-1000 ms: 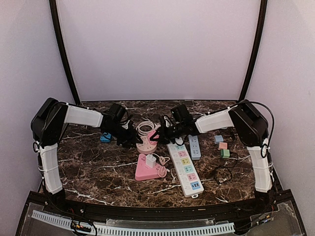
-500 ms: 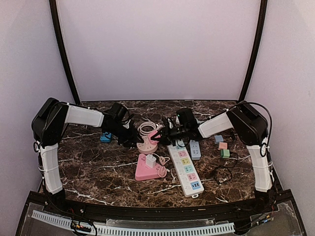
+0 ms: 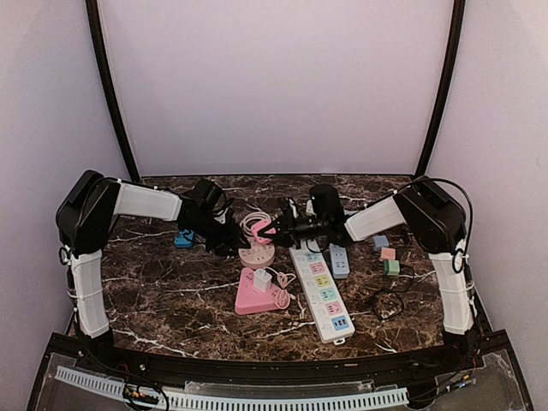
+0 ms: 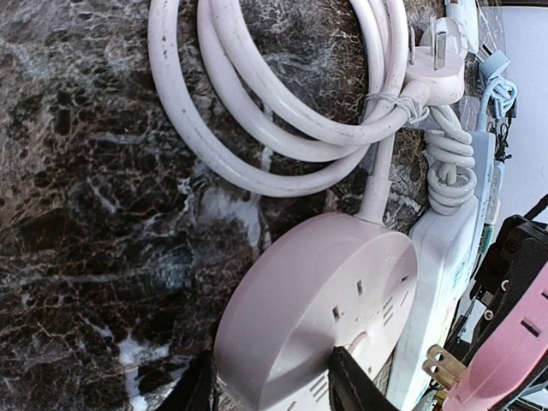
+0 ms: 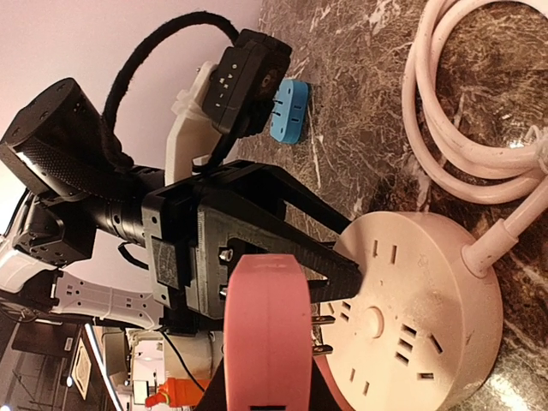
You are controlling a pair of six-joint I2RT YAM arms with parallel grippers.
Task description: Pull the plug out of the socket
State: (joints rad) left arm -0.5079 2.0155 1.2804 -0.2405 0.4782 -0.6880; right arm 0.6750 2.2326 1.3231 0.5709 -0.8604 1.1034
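Note:
A round pale-pink socket (image 3: 255, 254) lies on the marble table, also in the left wrist view (image 4: 317, 312) and the right wrist view (image 5: 415, 312). My left gripper (image 3: 236, 246) is part open on its rim, one finger (image 4: 349, 382) over the face and the other at the edge. My right gripper (image 3: 274, 229) is shut on a pink plug (image 5: 265, 334). The plug's metal prongs (image 5: 321, 336) are bare and hang just off the socket's face. The plug also shows in the top view (image 3: 266, 229) and at the lower right of the left wrist view (image 4: 501, 355).
The socket's coiled white cord (image 3: 250, 223) lies behind it. A long white power strip (image 3: 321, 291) and a small blue strip (image 3: 339, 255) lie to the right. In front lies a pink triangular socket (image 3: 257, 295) with a white charger. There is a blue adapter (image 3: 184, 239) at the left, and coloured cubes (image 3: 388, 253) and a black cable (image 3: 385, 301) at the right.
My right gripper has drawn the pink plug up and away from the round socket, so its prongs are now out. The left gripper has kept hold of the socket.

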